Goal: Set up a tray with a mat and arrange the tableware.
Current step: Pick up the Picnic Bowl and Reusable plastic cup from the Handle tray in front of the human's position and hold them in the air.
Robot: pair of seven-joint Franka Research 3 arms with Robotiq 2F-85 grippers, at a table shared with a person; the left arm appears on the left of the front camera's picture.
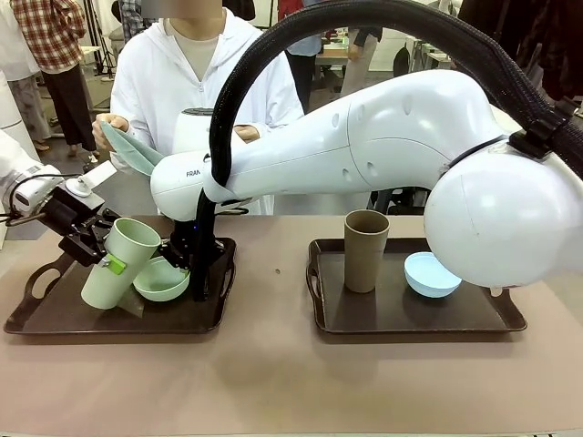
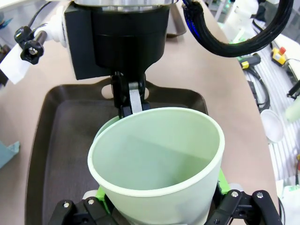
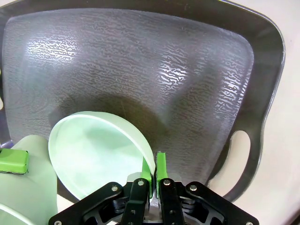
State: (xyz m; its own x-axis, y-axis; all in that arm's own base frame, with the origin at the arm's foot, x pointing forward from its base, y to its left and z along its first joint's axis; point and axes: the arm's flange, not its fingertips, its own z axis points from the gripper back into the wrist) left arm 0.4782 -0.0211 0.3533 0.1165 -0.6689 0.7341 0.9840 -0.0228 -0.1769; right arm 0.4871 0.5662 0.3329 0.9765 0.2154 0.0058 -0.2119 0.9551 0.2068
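Clamping the tilted green tumbler in the left gripper just above the left tray. Pinching the green bowl by its rim in the right gripper, on that tray. Leaving the mat unlaid, in a person's hand behind it. Resting brown tumbler and blue bowl on the second tray, right of it, seemingly matless too.

Shared workroom behind a brown table

The table has a dull brown top under even, soft light. Beyond it lies grey floor, where a bystander in a plaid shirt stands at far left. Cables trail over the floor beside the table.
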